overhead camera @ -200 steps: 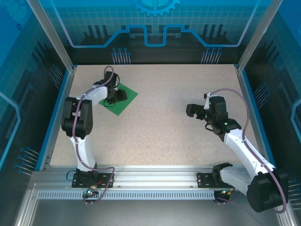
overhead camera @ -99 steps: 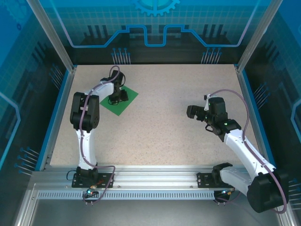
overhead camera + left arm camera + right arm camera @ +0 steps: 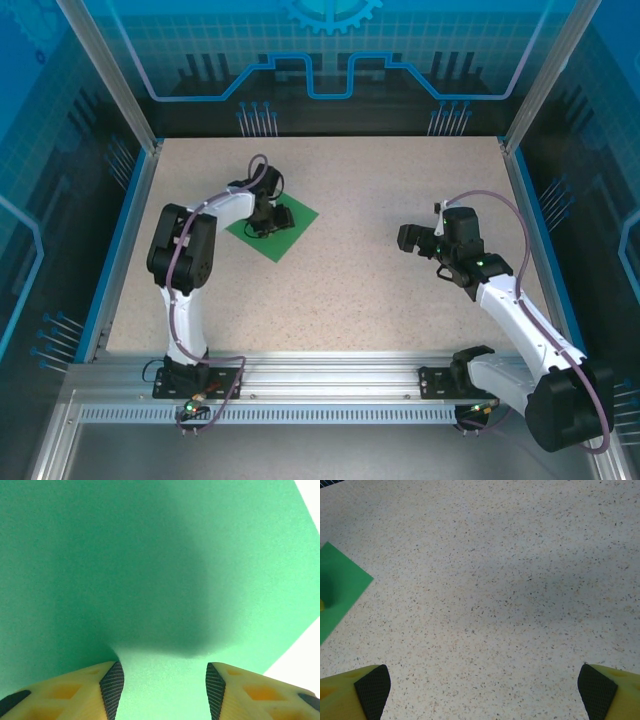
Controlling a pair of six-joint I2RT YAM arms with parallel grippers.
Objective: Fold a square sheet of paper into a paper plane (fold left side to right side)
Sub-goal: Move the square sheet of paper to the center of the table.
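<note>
We find the square sheet of paper (image 3: 292, 236) lying flat and unfolded on the far-left tabletop (image 3: 350, 300), our left jaws parted over it gripping nothing and our right jaws wide open well apart, so we judge the left-to-right fold not yet begun.

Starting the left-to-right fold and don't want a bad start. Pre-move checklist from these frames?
1. Flat, uncreased square sheet of paper: ok.
2. Sheet edges squared to the table edge: not ok, it lies as a diamond.
3. Over the sheet, left gripper with jaws part open: ok.
4. Its fingers pressing the sheet: cannot tell.
5. Wide open right gripper, nothing held: ok.
6. It hangs above bare table, apart from the sheet: ok.
</note>
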